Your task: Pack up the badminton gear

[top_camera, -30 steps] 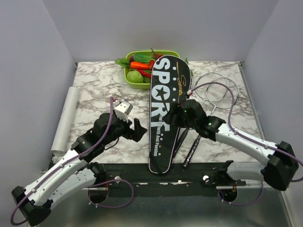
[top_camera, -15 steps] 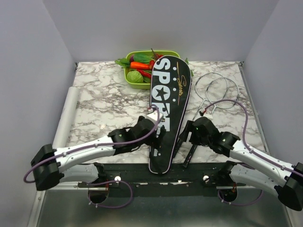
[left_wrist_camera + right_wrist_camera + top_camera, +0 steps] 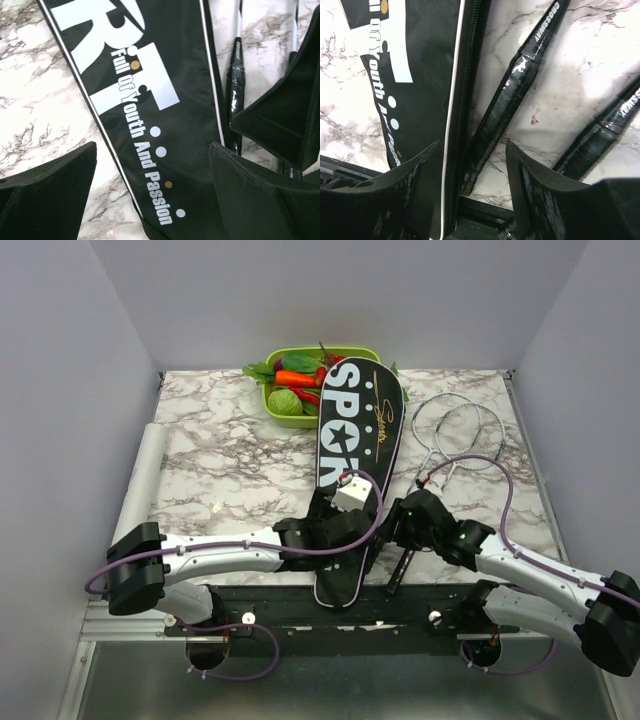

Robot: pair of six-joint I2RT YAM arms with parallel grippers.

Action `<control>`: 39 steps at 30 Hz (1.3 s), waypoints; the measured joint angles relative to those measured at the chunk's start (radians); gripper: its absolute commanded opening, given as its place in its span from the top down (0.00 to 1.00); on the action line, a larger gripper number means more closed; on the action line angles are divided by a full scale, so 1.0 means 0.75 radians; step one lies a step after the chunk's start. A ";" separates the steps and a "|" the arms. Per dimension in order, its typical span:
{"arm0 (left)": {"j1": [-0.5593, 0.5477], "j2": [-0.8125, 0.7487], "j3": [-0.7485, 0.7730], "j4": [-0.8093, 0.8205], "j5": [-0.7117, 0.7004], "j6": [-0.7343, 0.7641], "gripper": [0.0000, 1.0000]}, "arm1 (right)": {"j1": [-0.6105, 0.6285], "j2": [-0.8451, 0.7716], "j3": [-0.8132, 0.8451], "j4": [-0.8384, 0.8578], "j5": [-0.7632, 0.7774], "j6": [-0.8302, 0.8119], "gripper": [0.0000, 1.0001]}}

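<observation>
The left gripper (image 3: 152,167) gapes as wide as it goes, holding nothing, its fingers straddling the narrow lower end of the bag (image 3: 150,75). The right gripper (image 3: 472,150) stands part open, empty too. Between its fingers lie the bag's zipper edge (image 3: 465,75) and one racket handle (image 3: 512,85), the other handle (image 3: 600,135) nearby. Both rackets (image 3: 455,430) lie on the table (image 3: 220,440) right of the bag; no shuttlecock that I can see. Looks like the opening step — next, I'd guess, one gripper pins the bag while the other works the zipper.
</observation>
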 measured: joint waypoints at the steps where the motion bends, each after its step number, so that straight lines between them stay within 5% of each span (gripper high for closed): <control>1: 0.000 -0.002 -0.003 -0.005 -0.013 -0.011 0.01 | 0.000 0.015 -0.003 0.018 -0.007 0.010 0.39; 22: 0.000 -0.276 -0.222 -0.111 -0.138 -0.144 0.01 | 0.000 0.506 0.094 0.469 -0.191 0.155 0.71; 29: -0.001 -0.359 -0.275 -0.140 -0.153 -0.161 0.01 | 0.000 0.686 0.277 0.575 -0.266 0.186 0.40; 39: -0.028 -0.287 -0.305 -0.173 -0.164 -0.131 0.01 | 0.000 0.454 0.261 0.381 -0.170 0.140 0.37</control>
